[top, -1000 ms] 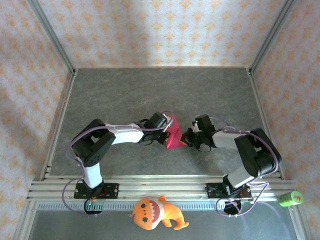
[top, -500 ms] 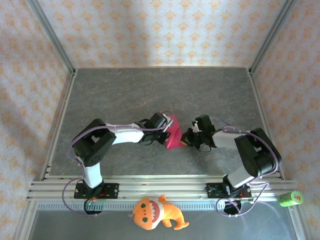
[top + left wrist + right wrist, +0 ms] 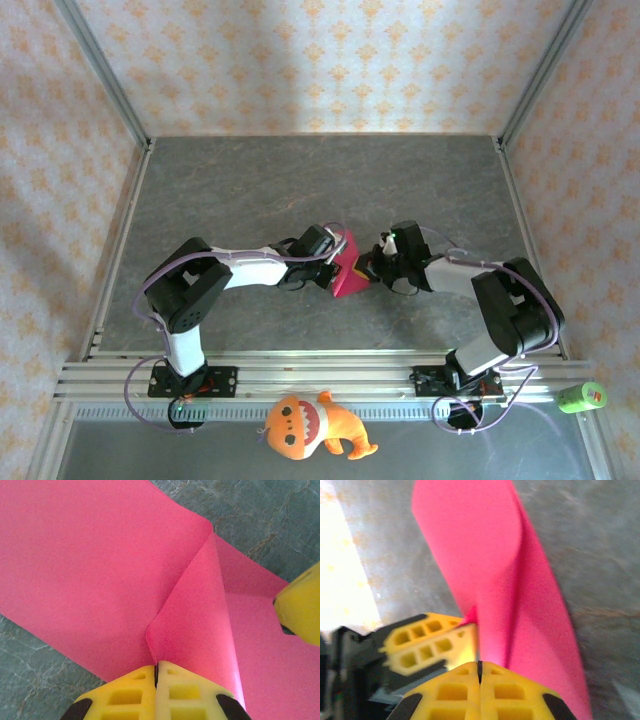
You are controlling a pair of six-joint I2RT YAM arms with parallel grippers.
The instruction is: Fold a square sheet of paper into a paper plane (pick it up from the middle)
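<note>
You had the square sheet of paper point(image 3: 347, 272) near the middle of the table point(image 3: 300, 180), a little toward its near edge, between the two arms. Part of it lay flat on the surface and part curled up. In the left wrist view it was bent into a loose, rounded flap, not a pressed crease. No pointed nose or centre crease showed, so I judged you early in the folding: the pick-up was done, and the whole dart shape was left to make. Your left gripper point(image 3: 156, 669) was clenched on the flap's lower end. Your right gripper point(image 3: 480, 666) was shut and empty just above the paper on the opposite side, close beside the left one. The orange plush toy point(image 3: 312, 427) lay beyond the near edge, well apart.
</note>
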